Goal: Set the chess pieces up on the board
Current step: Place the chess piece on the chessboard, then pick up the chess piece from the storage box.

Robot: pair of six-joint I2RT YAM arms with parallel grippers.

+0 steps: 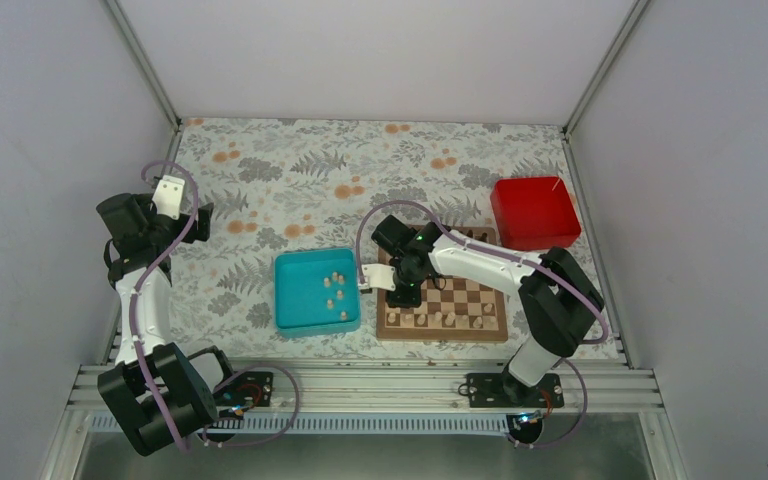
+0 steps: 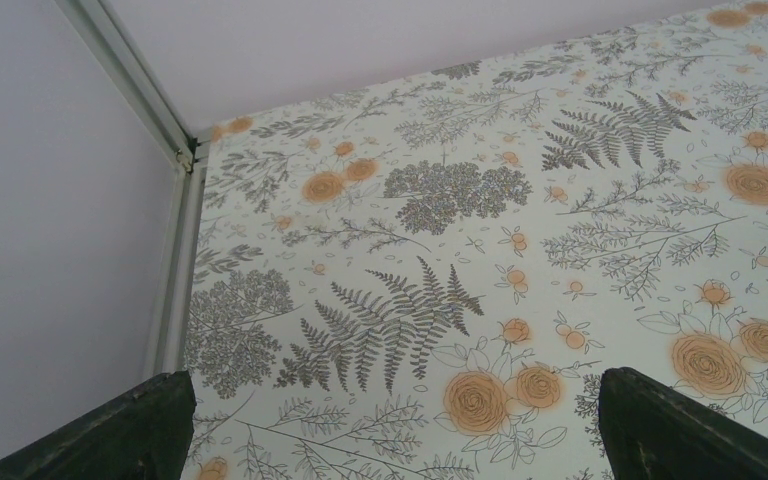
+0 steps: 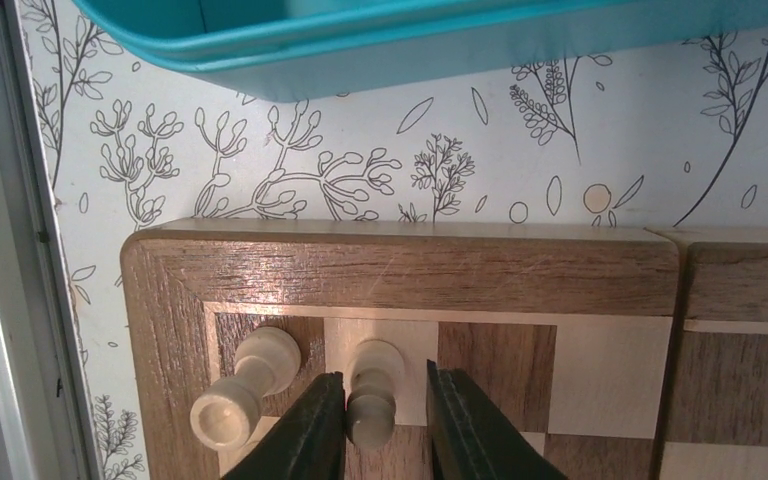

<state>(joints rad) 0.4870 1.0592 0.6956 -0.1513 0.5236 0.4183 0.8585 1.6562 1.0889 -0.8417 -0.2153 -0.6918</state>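
1. Top external view: the table (image 1: 280,170) is the largest thing, and a cloth with ferns and orange flowers covers it.
2. The board (image 1: 440,337) lies on the right half, near the front edge.
3. The tray (image 1: 280,295), teal, lies just beside the board on its left, with a strip of cloth between them. The box (image 1: 533,212), red, stands behind the far right corner of the board.
4. The left gripper (image 2: 395,385) hangs at the far left over bare cloth, well apart from the tray. Its jaws are spread wide and hold nothing.
5. The right gripper (image 3: 385,375) is low over the near left corner of the board. Its jaws stand a little apart around one piece (image 3: 372,395). One finger (image 3: 310,430) seems to touch it, and the other finger shows a thin gap, so I see no firm grip.
6. This piece stands upright on a light square at the board edge facing the tray. A second piece (image 3: 245,385) stands on the dark corner square just beside it. More pieces (image 1: 447,320) stand in the near row, and about six lie in the tray.
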